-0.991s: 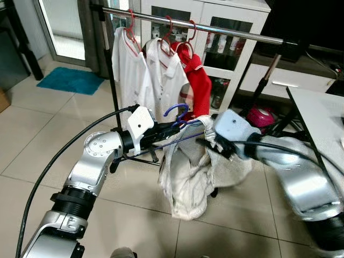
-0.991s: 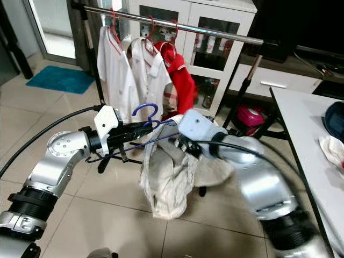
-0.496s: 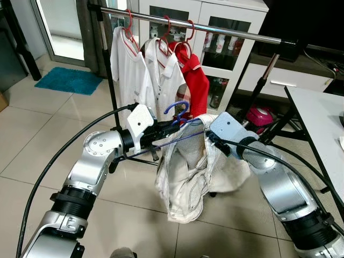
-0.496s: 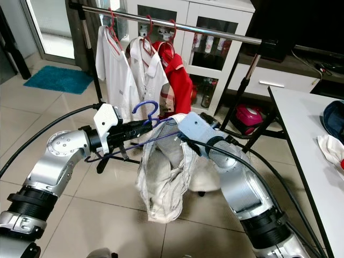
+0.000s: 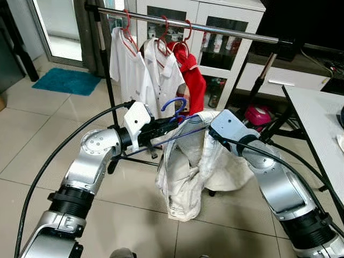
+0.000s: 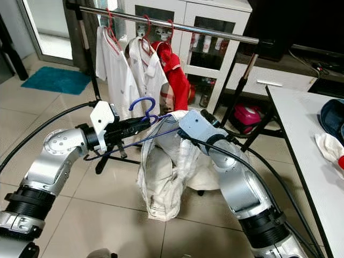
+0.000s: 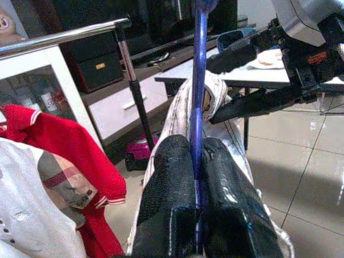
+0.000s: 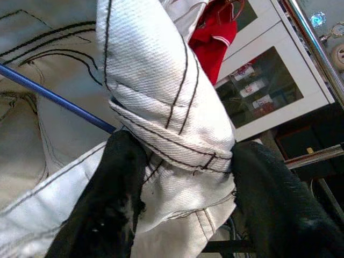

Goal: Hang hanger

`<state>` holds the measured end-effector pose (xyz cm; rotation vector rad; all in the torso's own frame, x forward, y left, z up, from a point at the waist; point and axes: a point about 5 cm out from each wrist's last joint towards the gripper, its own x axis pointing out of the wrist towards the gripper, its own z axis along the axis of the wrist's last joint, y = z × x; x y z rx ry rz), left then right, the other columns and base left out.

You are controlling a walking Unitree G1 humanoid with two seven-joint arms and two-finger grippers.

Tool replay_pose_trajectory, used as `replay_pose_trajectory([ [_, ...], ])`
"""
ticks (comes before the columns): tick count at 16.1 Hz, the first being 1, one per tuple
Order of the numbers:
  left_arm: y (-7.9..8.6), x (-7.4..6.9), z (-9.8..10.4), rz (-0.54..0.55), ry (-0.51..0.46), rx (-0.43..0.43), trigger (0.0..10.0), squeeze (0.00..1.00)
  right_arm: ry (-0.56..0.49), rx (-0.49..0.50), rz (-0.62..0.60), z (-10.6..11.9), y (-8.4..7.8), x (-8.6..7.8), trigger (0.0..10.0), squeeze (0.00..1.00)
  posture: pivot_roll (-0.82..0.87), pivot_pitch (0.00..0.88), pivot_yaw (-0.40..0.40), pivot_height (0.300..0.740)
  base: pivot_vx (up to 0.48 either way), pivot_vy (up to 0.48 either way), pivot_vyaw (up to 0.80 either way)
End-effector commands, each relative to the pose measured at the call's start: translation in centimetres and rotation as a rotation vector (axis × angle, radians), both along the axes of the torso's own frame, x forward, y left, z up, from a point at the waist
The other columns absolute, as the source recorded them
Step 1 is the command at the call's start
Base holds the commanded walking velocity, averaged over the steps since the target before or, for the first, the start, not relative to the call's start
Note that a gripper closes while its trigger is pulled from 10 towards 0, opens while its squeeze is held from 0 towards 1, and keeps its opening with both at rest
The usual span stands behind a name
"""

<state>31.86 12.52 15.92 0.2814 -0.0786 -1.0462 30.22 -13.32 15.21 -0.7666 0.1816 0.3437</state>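
Rack: long silver metal clothes rail (image 5: 226, 31) on black uprights, crossing the scene from 11 to 2 o'clock in the head views.
Hung clothes: two white collared shirts (image 5: 141, 75) and a red shirt with white trim (image 5: 196, 81) on red hangers, bunched toward the rail's 11 o'clock end.
Garment: crumpled off-white denim garment with dark stitching (image 5: 189, 164), sagging at scene centre, draped on the hanger.
Hanger: thin blue plastic hanger (image 6: 141, 109), hook pointing up, held below the rail and apart from it, just in front of the hung shirts.
Left gripper: left gripper (image 7: 196, 164) reaches in from 9 o'clock; its two black fingers are pressed together on the hanger's blue shaft.
Right gripper: right gripper (image 8: 177, 161) comes in from 3 o'clock; its black fingers (image 8: 110, 199) are wide open around a thick folded seam of the garment, beside the hanger's blue bar.
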Motion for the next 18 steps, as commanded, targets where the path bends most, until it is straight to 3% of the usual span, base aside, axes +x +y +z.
replay_pose_trajectory([
  [1,-0.3,0.1,2.3,-0.002,-0.095,-0.062,0.0,0.00,0.014,0.012,0.003,-0.3,-0.1,0.1,0.0,0.00,-0.02,0.000,-0.097,0.740,0.000,0.000,0.00],
  [11,1.2,0.4,1.7,0.033,-0.091,0.007,0.0,0.00,0.014,0.072,0.025,-0.1,-0.1,-0.1,0.0,0.00,-0.03,0.000,-0.093,0.740,0.000,0.000,0.00],
  [15,2.4,0.4,1.0,0.062,-0.078,0.066,0.0,0.00,0.015,0.122,0.044,0.1,0.1,-0.1,0.0,0.00,-0.02,0.000,-0.096,0.740,0.000,0.000,0.00],
  [18,3.7,-0.1,0.2,0.056,-0.039,0.114,0.0,0.00,0.015,0.148,0.010,0.2,-0.7,0.2,0.0,0.00,-0.02,0.000,-0.101,0.740,0.000,0.000,0.00],
])
